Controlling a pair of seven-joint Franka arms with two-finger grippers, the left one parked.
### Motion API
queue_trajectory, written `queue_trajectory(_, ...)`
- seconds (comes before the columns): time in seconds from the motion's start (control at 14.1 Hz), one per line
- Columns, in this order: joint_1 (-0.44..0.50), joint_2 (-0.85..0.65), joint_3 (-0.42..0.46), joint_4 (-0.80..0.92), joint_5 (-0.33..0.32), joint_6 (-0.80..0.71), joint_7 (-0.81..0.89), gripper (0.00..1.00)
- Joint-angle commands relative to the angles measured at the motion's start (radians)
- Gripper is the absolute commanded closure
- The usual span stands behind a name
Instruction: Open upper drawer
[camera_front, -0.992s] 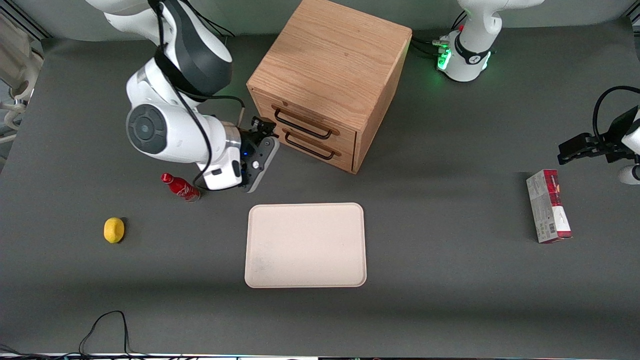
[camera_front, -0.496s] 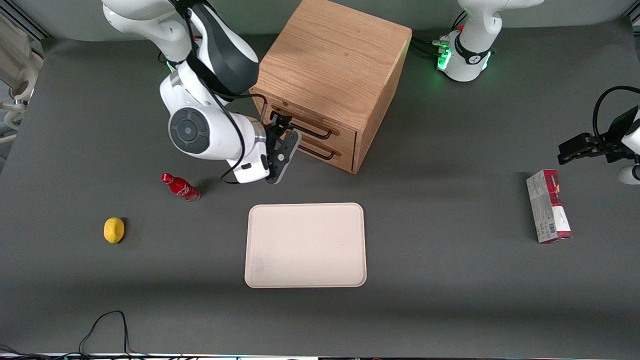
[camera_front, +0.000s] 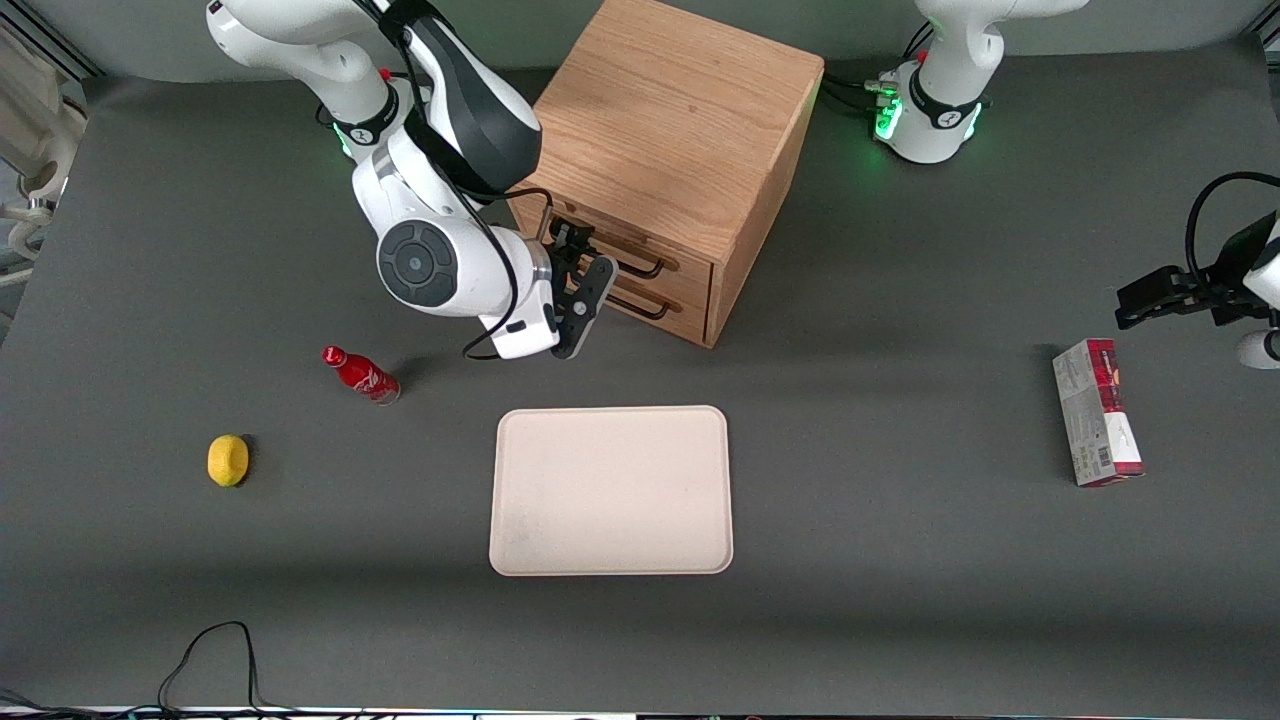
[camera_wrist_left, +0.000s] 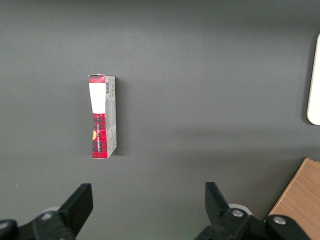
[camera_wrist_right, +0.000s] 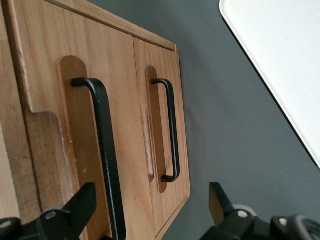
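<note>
Nearest the front camera lies the tray (camera_front: 611, 490), untouched. Farther back, the gripper (camera_front: 578, 262) has swung from near the red bottle (camera_front: 360, 374) up to the cabinet (camera_front: 660, 150) front, so the reach is nearly finished. Its fingers (camera_wrist_right: 80, 207) stand apart, gripping nothing, straddling the upper drawer's (camera_wrist_right: 45, 150) black handle (camera_wrist_right: 102, 150). That drawer sits shut, topmost in the cabinet.

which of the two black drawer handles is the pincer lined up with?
The upper drawer's thin black wire handle: it runs between the open pincer fingers. The lower drawer's matching handle sits off to one side, nearer the cream tray.
</note>
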Motion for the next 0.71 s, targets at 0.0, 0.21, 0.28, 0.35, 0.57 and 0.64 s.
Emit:
queue_trajectory(0.0, 0.032, -0.024, -0.016, -0.037, 0.017, 0.02, -0.005, 0.0)
queue_trajectory(0.21, 0.045, -0.028, -0.016, -0.055, 0.017, 0.031, -0.005, 0.0)
queue_trajectory(0.28, 0.047, -0.028, -0.016, -0.057, 0.015, 0.029, -0.005, 0.0)
queue_trajectory(0.35, 0.048, -0.028, -0.016, -0.062, 0.015, 0.031, -0.005, 0.0)
queue_trajectory(0.57, 0.05, -0.033, -0.016, -0.078, 0.015, 0.039, -0.005, 0.0)
queue_trajectory(0.64, 0.053, -0.033, -0.016, -0.08, 0.015, 0.045, -0.005, 0.0)
